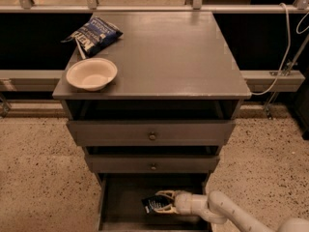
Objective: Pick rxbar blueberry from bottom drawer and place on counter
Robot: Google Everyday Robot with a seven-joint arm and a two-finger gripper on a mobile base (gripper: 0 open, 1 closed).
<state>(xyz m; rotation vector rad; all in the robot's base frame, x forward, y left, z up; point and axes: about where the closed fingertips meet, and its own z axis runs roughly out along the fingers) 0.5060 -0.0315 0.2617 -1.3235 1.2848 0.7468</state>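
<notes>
The rxbar blueberry [153,205] is a small dark wrapper with white print. It is inside the open bottom drawer [120,202], right of its middle. My gripper [158,202] reaches into the drawer from the right on a white arm, and its pale fingers [165,194] are closed around the bar's right end. The bar looks slightly tilted between them. The counter [164,52] is the broad grey top of the cabinet, above.
A cream bowl [91,74] sits at the counter's front left, with a blue-and-white chip bag [94,34] behind it. Two shallower drawers with round knobs [152,136] stand partly open above the bottom drawer. Speckled floor lies on both sides; a white cable [285,42] hangs at right.
</notes>
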